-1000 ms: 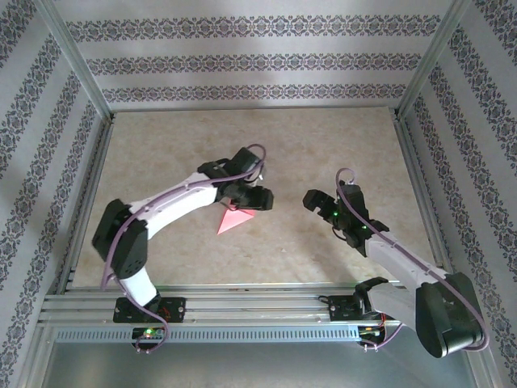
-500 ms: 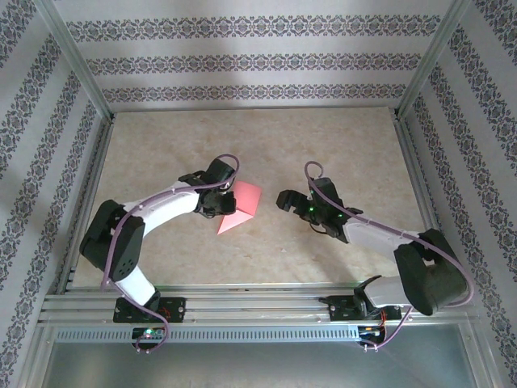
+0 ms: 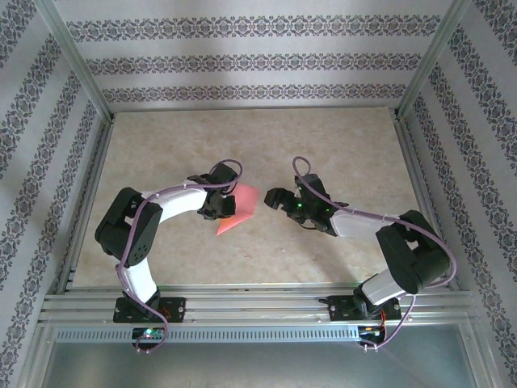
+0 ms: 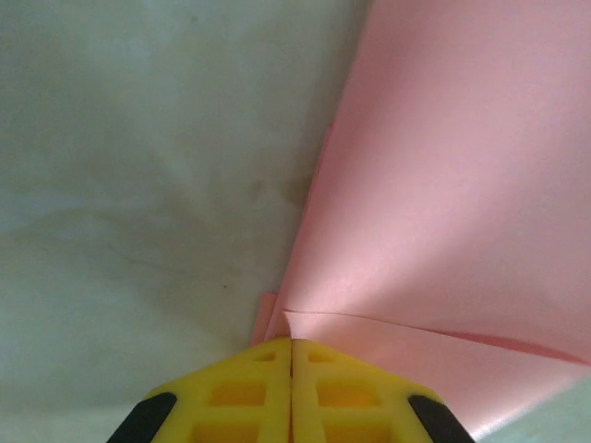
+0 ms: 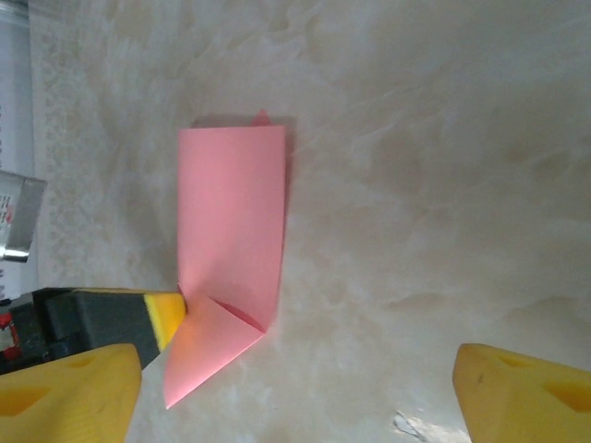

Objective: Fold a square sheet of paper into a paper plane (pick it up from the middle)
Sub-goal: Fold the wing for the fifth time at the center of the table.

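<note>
The pink sheet of paper (image 3: 241, 208) lies partly folded on the marble table, between the two arms. In the right wrist view the paper (image 5: 231, 212) is a long strip with a triangular flap folded over at its near end. My left gripper (image 3: 224, 207) is shut on the paper's left edge where strip and flap meet; the left wrist view has its yellow fingertips (image 4: 268, 365) pressed together over that edge of the paper (image 4: 443, 185). My right gripper (image 3: 273, 196) hovers just right of the sheet. It is open (image 5: 297, 369), with bare table between its fingers.
Aluminium frame rails (image 3: 258, 295) border the table at the front and sides, with patterned walls beyond them. A small white speck (image 5: 411, 426) lies on the table near my right gripper. Open table stretches behind the paper.
My left gripper has drawn back to the paper's left edge and shut on it. The right arm has swung left, close to the paper, and its jaws have narrowed a little.
</note>
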Robot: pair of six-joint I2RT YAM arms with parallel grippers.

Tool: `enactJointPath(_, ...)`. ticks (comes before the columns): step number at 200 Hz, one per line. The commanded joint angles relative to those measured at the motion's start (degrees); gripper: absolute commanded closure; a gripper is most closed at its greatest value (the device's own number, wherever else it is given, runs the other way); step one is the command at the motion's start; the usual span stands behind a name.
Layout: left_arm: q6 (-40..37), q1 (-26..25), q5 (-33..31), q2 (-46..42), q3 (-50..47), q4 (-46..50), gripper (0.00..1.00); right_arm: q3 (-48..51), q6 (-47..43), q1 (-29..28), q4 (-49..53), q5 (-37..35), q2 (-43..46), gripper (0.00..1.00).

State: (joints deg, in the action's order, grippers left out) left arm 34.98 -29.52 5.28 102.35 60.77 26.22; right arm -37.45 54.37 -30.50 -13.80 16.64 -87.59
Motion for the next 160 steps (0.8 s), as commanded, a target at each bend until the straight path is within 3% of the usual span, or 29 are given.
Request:
enactJointPath(1,1.78,0.98,-1.78,0.53,0.58,-1.11,0.92,-2.88,2.36,-0.48,-1.46,3.64,-2.48,0.18)
enactJointPath(51,6.83,3.19,2.7,1.35,-1.05,-1.34,0.92,-8.42,4.9,-2.47,1.03,7.69,-8.31,0.29)
enactJointPath(120,8.59,3.54,4.75,2.53,-1.11,0.05,0.92,-11.68,16.79,-7.02,1.26,4.1,-14.36,0.51)
enactJointPath(160,8.11,3.57,4.96,2.78,-1.31,0.24,0.92,-13.62,17.71,-7.57,0.79,4.44,-17.11,0.56)
